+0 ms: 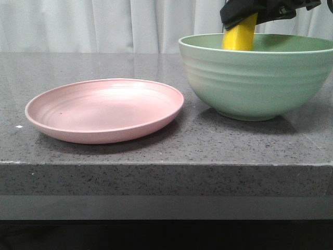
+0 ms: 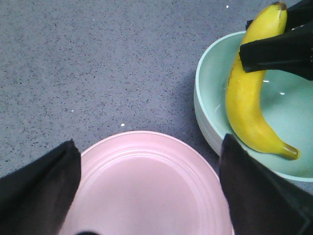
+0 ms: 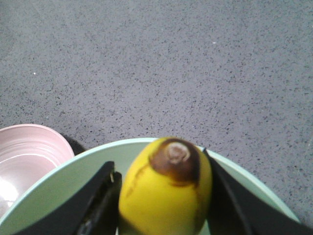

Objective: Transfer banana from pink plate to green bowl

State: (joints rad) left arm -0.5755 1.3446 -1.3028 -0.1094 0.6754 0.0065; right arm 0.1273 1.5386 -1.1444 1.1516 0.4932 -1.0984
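My front camera sits low at the desk edge, facing the curtain. My left wrist camera looks down over the pink plate, catching the green bowl beside it. My right wrist camera hangs close above that bowl.

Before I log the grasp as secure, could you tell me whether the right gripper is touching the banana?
Touching. In the right wrist view the right gripper has a finger pressed against each side of the banana, with no gap.
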